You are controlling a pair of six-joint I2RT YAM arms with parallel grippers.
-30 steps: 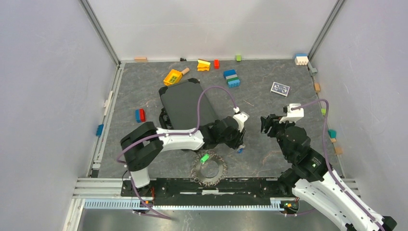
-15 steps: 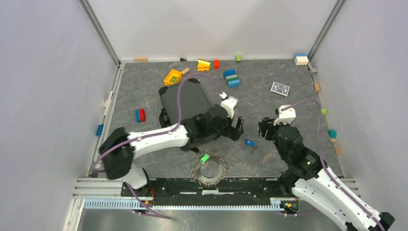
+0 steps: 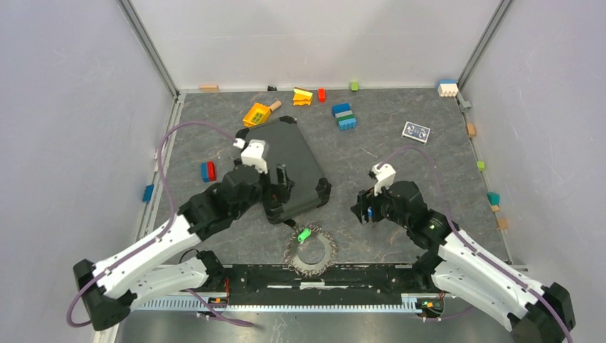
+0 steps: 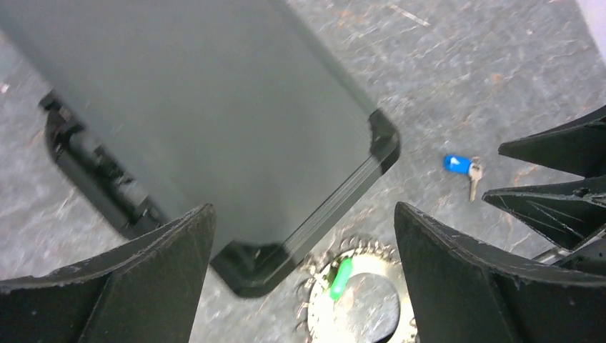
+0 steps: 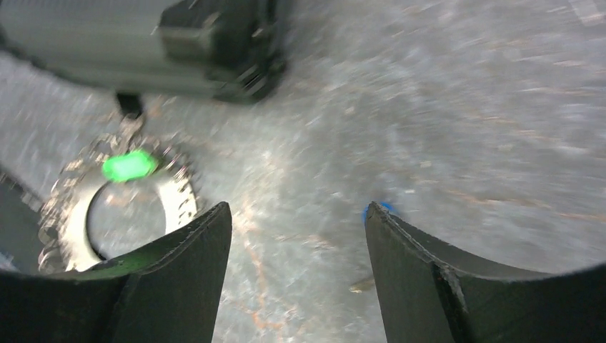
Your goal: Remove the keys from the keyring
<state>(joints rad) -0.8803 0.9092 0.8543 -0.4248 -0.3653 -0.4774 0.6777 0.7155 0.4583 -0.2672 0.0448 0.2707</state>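
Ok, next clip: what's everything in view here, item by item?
keyring: one, metal, green tag, near edge between the arms
keys: many, greyish, fanned on the keyring
blue-headed key: one, off the ring, on the table to its right
case: one, black, centre, beyond the keyring
toy bricks: a dozen or so, mixed colours, mostly along far and side edges
card box: one, blue-white, far right
left gripper: one, black, open, over the case's near corner
right gripper: one, black, open, beside the blue-headed key
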